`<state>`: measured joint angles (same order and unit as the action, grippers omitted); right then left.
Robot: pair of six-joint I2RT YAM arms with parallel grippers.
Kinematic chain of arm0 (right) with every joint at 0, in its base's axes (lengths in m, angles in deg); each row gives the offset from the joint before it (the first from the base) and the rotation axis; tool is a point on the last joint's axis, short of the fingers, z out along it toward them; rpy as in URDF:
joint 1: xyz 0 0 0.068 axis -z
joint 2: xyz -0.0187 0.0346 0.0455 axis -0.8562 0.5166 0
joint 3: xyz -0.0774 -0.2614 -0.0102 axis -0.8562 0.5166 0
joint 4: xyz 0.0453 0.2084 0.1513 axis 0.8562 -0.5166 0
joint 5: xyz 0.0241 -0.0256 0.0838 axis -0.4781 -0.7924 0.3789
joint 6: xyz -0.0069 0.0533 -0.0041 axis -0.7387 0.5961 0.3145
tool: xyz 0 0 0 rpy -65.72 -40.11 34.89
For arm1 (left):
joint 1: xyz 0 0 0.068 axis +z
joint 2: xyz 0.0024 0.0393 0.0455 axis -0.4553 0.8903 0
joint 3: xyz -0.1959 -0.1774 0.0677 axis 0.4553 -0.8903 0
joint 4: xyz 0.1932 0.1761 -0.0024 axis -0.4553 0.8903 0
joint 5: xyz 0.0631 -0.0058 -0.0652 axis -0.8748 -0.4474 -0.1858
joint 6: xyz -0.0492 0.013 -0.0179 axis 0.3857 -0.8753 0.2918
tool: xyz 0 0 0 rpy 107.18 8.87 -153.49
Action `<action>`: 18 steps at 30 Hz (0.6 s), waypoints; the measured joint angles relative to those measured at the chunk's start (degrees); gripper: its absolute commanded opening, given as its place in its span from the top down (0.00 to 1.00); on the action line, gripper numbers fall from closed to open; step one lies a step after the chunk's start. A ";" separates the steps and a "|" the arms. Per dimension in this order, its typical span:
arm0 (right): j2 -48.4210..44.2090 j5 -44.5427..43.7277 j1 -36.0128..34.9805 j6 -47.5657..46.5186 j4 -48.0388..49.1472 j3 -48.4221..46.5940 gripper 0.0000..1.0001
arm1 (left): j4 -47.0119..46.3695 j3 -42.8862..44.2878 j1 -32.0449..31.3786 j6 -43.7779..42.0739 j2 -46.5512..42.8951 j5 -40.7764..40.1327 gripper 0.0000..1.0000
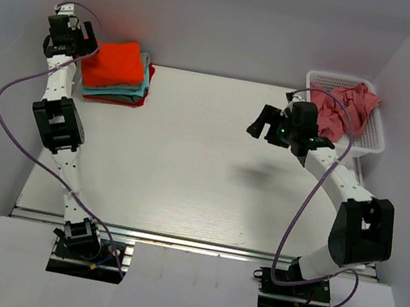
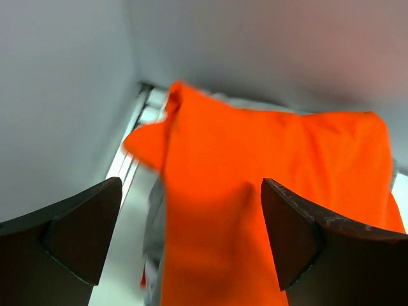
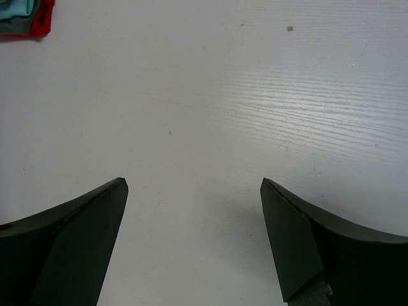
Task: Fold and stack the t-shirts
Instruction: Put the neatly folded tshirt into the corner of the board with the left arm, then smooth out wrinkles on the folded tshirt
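Observation:
A folded bright orange-red t-shirt (image 1: 112, 62) lies on top of a stack of folded t-shirts (image 1: 124, 95) at the back left, with teal, grey and red edges showing below it. My left gripper (image 1: 86, 51) hovers at the stack's left edge, open, with nothing between its fingers. In the left wrist view the orange-red shirt (image 2: 268, 159) fills the gap under that gripper (image 2: 191, 183). A dusty pink t-shirt (image 1: 342, 108) lies crumpled in the basket. My right gripper (image 1: 268, 125) is open above the bare table; its wrist view shows the gripper (image 3: 194, 182) empty and the stack's corner (image 3: 22, 16).
A white mesh basket (image 1: 376, 134) stands at the back right, behind the right arm. Grey walls close the table at the back and both sides; the stack sits near the back-left corner. The white tabletop (image 1: 187, 166) stretches between the arms.

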<state>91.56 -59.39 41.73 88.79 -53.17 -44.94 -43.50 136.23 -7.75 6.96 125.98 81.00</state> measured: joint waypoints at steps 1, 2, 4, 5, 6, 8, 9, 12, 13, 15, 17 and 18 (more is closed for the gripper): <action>-0.98 -0.20 0.00 -0.11 0.00 0.48 0.10 | 0.00 -1.86 -0.11 1.09 -1.36 -2.12 0.00; -1.90 -0.26 0.00 -0.26 0.13 0.96 0.10 | 0.09 -4.28 -0.39 1.99 -3.32 -4.31 0.00; -3.37 -0.33 0.00 -0.55 0.42 1.68 0.10 | 0.83 -6.38 -0.66 3.04 -6.05 -7.32 0.00; -3.80 -0.31 0.00 -0.66 0.66 2.01 0.10 | 1.01 -6.56 -0.83 3.39 -7.17 -8.90 0.00; -3.91 -0.28 0.00 -0.72 0.83 2.10 0.10 | 1.03 -6.54 -1.03 3.56 -8.09 -10.14 0.00; -3.93 -0.20 0.00 -0.83 1.38 2.67 0.10 | 1.66 -6.08 -1.55 3.80 -9.81 -12.22 0.00; -3.93 -0.11 0.00 -0.87 1.42 3.04 0.10 | 1.81 -5.95 -1.84 3.80 -10.58 -12.81 0.00; -3.89 0.00 0.00 -0.94 1.42 3.89 0.10 | -0.37 -9.73 -2.60 2.93 -14.08 -10.51 0.00; -3.78 0.17 0.00 -1.03 1.44 3.91 0.10 | -1.62 -11.80 -2.75 2.25 -15.30 -7.72 0.00; -3.67 0.46 0.00 -1.33 1.55 3.91 0.10 | -2.47 -12.50 -2.97 0.90 -15.61 -1.84 0.00; -3.43 0.90 0.00 -1.60 1.55 3.91 0.10 | -2.60 -10.49 -2.97 0.07 -13.68 4.55 0.00; -3.17 1.07 0.00 -1.77 1.62 3.91 0.10 | -2.71 -8.50 -2.97 0.00 -12.00 7.41 0.00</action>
<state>88.39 -58.32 41.73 87.02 -51.56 -41.03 -46.21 127.73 -10.73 6.96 113.98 88.41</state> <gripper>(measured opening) 0.904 0.992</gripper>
